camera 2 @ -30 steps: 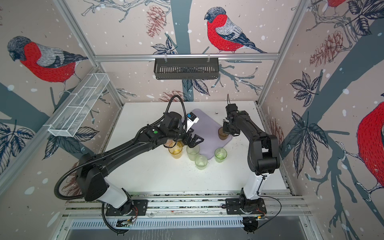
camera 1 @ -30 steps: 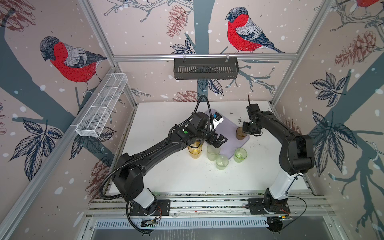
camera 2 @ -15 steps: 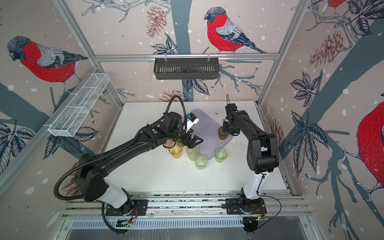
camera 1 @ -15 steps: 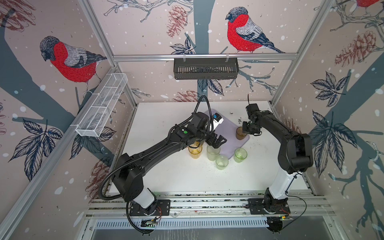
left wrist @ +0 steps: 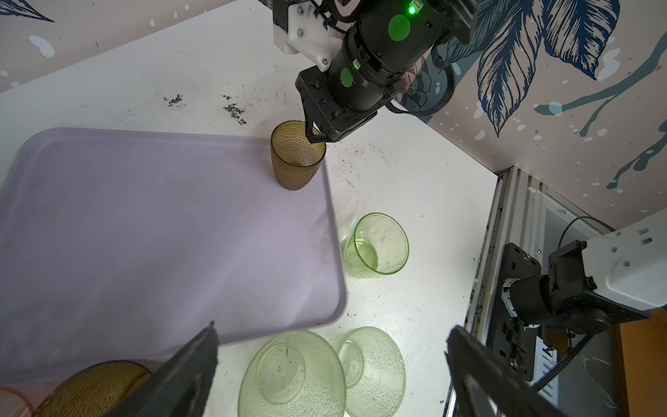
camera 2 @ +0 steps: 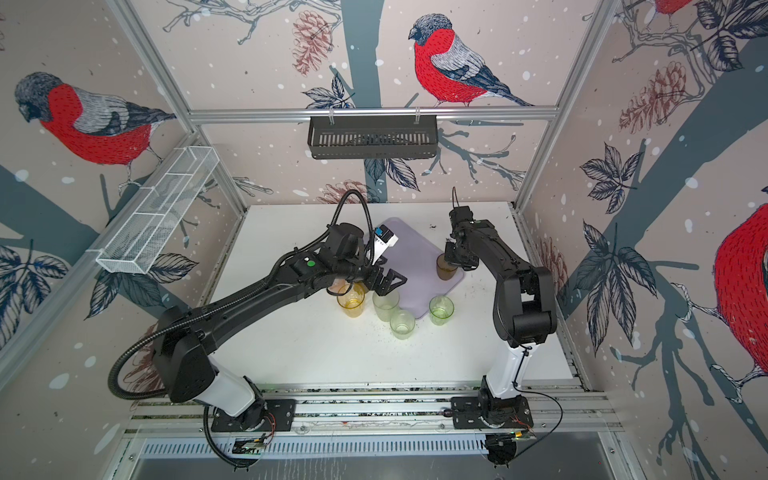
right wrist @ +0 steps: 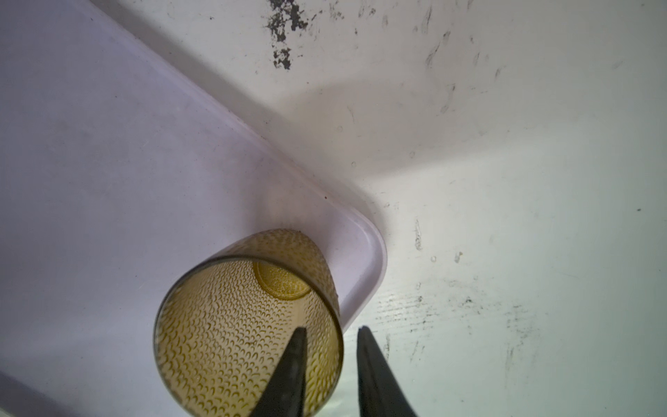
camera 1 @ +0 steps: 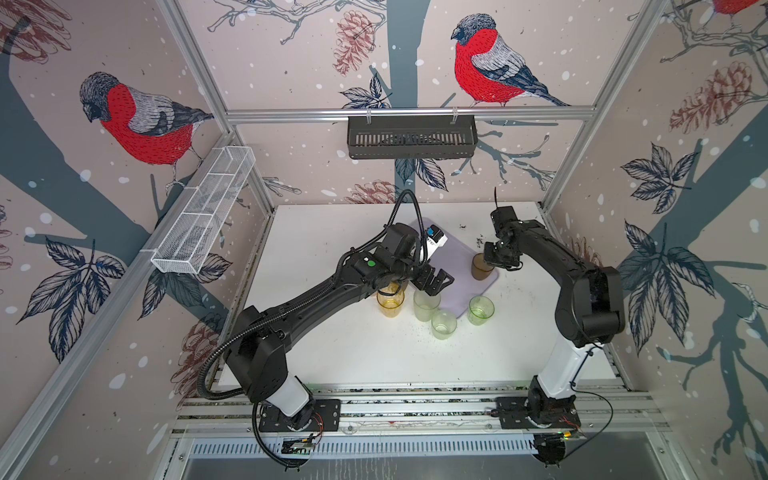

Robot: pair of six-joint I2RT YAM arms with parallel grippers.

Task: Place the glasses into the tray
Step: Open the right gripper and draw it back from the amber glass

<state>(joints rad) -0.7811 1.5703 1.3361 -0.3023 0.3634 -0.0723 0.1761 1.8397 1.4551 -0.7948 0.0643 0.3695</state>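
Observation:
A brown glass (camera 1: 482, 268) (right wrist: 249, 325) stands upright in the near right corner of the lilac tray (camera 1: 453, 253) (left wrist: 144, 216). My right gripper (camera 1: 493, 261) (right wrist: 331, 328) is open over its rim, one finger inside the glass and the other outside, clear of the wall. My left gripper (camera 1: 434, 282) (left wrist: 334, 326) hangs wide open and empty above two frosted glasses (left wrist: 290, 375) (left wrist: 371, 368). These stand on the table by the tray's front edge. An amber-yellow glass (camera 1: 390, 301) and a green glass (camera 1: 481, 309) also stand on the table.
A pink glass (left wrist: 11, 400) shows only at the edge of the left wrist view, under the left arm. A black slatted basket (camera 1: 411, 137) hangs on the back wall and a white wire mesh basket (camera 1: 203, 216) on the left wall. Dark crumbs (left wrist: 234, 110) lie behind the tray.
My right gripper's jaws have parted and let go of the brown glass's rim. The glass stays in the tray corner. Neither arm has shifted noticeably.

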